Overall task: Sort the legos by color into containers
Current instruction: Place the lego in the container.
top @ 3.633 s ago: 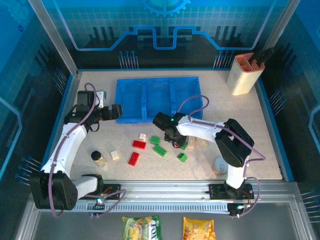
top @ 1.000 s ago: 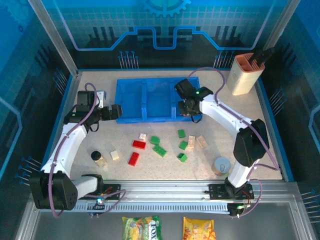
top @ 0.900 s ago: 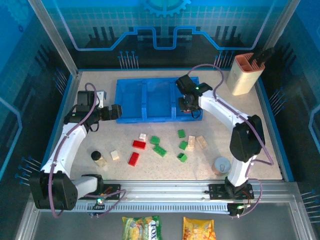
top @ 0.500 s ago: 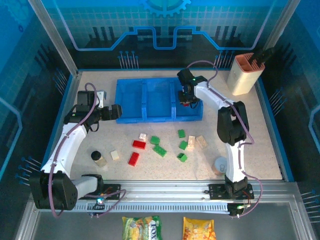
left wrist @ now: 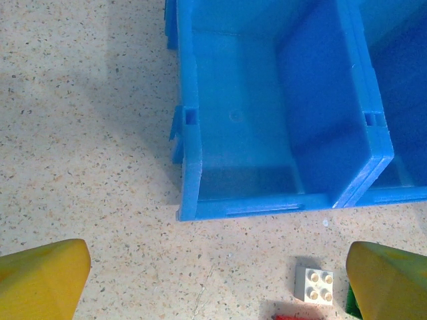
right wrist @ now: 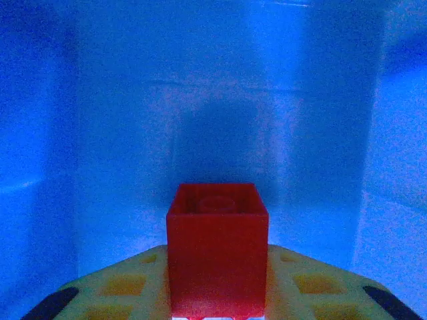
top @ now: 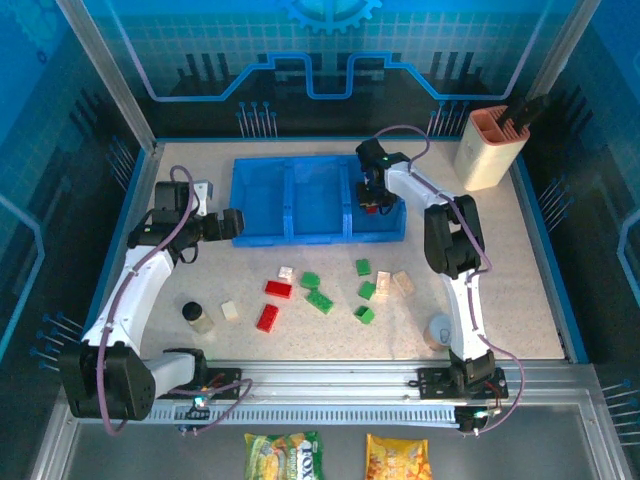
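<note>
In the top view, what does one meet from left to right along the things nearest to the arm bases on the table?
From the left: black-capped bottle, cream brick, red oblong brick, small green brick, grey cup.

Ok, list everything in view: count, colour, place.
tray: 1, blue, three compartments, far middle of table.
held red brick: 1, red, over right compartment.
loose red bricks: 2, red, table middle.
green bricks: 5, green, table middle.
cream bricks: 4, cream, among those.
bottle: 1, black-capped, near left.
cup: 1, grey, near right.
holder: 1, beige, far right corner.
snack packets: 2, colourful, beyond table's near edge.
left gripper: open, left of tray.
right gripper: shut on held red brick.
</note>
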Robot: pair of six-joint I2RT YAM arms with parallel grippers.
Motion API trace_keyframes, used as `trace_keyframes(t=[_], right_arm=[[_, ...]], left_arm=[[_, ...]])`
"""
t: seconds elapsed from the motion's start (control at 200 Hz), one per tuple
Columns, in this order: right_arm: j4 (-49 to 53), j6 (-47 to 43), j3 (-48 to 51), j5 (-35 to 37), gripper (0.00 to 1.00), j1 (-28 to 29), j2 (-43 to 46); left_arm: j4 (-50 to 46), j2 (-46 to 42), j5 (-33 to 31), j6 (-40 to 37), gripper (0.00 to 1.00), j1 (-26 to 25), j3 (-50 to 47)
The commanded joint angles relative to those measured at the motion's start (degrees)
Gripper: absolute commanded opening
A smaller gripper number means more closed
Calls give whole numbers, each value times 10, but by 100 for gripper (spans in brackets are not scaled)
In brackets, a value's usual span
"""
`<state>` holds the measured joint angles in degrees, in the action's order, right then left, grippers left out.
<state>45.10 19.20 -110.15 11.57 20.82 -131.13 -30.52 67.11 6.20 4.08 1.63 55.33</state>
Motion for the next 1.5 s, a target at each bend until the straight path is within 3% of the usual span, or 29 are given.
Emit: trace_keyframes(t=[0.0,0.48,0.795,0.99,1.186,1.496], right_arm=[[2,2,-24,-15,36,-6,-15],[29,24,-39,-9,47,-6,-3],[58,24,-34,1,50,7,57],[63,29,9,4,51,18,116],[52,38,86,1,51,32,197],[30,61,228,-2,50,36,324]], left_arm=[[6,-5,-6,-12,99,-3,-4],[3,-8,-10,-14,99,-3,-4],[-24,1,-25,6,99,-4,13],[-47,2,11,37,98,-9,38],[-113,28,9,51,93,-49,75],[-138,71,-28,114,85,-190,73]])
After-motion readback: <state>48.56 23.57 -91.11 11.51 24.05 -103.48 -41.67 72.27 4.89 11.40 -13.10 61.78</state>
